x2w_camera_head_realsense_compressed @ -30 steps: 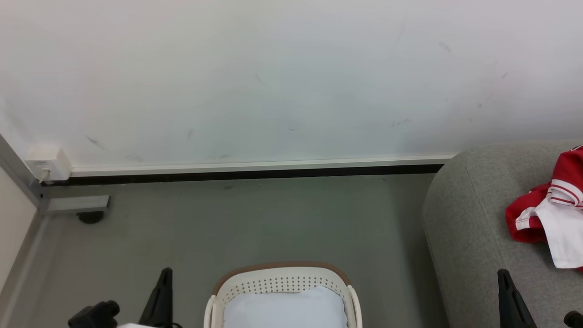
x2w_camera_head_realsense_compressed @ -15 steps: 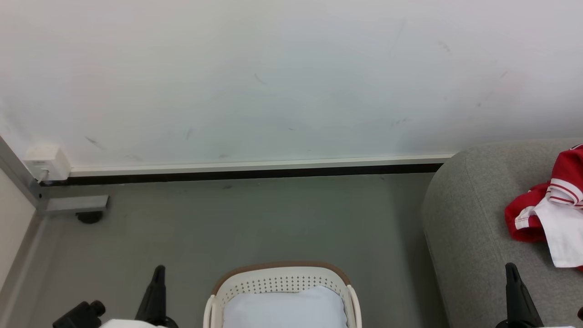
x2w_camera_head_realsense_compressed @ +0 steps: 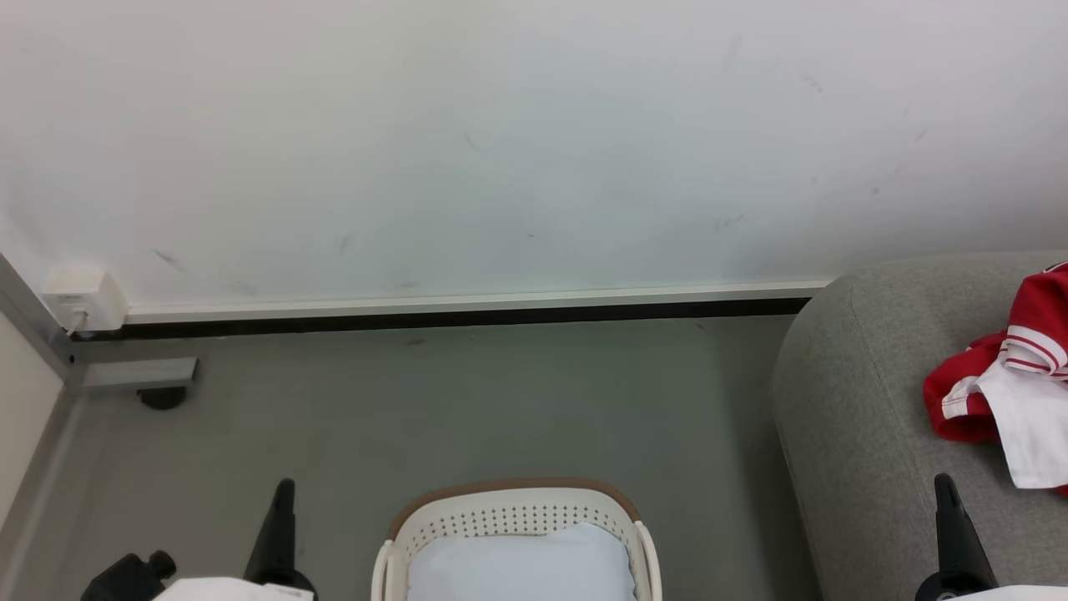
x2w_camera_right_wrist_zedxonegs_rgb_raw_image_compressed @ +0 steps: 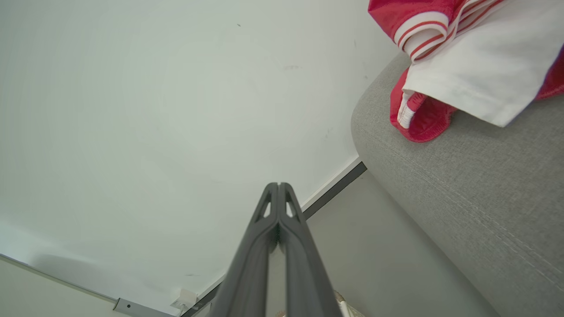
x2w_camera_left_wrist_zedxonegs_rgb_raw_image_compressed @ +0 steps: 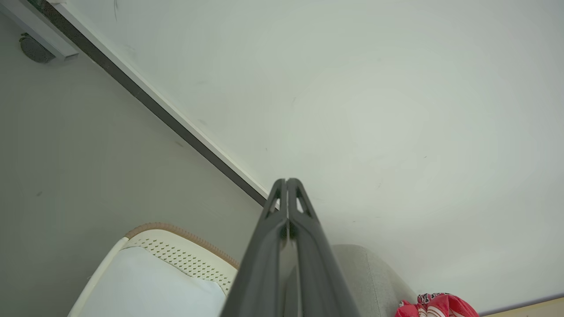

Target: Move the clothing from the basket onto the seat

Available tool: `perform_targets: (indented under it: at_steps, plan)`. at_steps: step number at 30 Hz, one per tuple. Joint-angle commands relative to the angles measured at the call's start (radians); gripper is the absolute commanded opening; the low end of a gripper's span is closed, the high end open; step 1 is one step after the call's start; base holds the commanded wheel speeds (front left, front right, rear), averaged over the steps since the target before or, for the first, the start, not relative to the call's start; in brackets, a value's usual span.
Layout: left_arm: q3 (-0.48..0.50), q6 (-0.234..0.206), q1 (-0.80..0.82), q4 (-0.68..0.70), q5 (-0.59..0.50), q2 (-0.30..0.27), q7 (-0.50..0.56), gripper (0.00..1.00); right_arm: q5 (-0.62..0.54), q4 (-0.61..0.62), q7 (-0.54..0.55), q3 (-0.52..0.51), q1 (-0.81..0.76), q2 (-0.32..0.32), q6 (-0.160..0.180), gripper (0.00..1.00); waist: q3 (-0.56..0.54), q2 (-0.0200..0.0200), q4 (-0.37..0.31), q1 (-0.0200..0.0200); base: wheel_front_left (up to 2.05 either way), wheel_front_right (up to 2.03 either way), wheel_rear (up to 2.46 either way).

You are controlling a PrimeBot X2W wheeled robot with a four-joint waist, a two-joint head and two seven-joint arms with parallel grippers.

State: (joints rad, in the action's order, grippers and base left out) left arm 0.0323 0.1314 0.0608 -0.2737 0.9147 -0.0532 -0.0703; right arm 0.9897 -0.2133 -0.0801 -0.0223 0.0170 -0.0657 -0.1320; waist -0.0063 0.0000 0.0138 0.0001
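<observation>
both end effectors are empty. the left end effector (x2w_camera_left_wrist_zedxonegs_rgb_raw_image_compressed: 287, 181) has its two dark fingers pressed together tip to tip, and the right end effector (x2w_camera_right_wrist_zedxonegs_rgb_raw_image_compressed: 278, 185) is closed the same way on nothing. the left one hangs over the floor (x2w_camera_head_realsense_compressed: 467, 401) just left of the basket (x2w_camera_head_realsense_compressed: 517, 511). the right one hangs near the seat (x2w_camera_head_realsense_compressed: 859, 451), apart from the cloth.

the clothing (x2w_camera_head_realsense_compressed: 997, 392) lies on the seat towards its rounded left end, well apart from the basket. what you can see of the basket's inside is taken up by a pale blue cushion (x2w_camera_head_realsense_compressed: 521, 563), but the picture's edge cuts off the basket's near part. so the job looks done or nearly so, and the step in hand is, by my reading, the check and the retreat. tilt the head down and look over the whole basket before you call it finished. leave the cushion alone, since it is not part of the load. as you park the arms, keep them clear of the brown rim and of the seat's edge so that nothing drags the cloth off.

the clothing is a crumpled red heap with white bands striped in red and a broad flap of white lining turned outward. one red fold sits close to the seat's rounded edge. it looks light and slippery, so a stray brush could shift it.
</observation>
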Motion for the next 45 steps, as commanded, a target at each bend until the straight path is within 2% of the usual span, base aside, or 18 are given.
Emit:
perform_targets:
  at_steps: [1,45]
  plan:
    - [0.008,0.0,0.022,0.015,0.036,-0.004,0.007,0.0,0.025,0.006,0.005,-0.007,0.021,-0.006,0.001,0.0,0.0,0.0,0.0,0.0,0.0,0.0,0.0]
    - [0.057,-0.001,0.043,0.025,0.468,-0.001,0.124,0.0,0.422,-0.018,0.122,-0.056,0.07,0.002,0.002,0.0,0.005,0.0,-0.008,-0.0001,0.0,0.0,0.0]
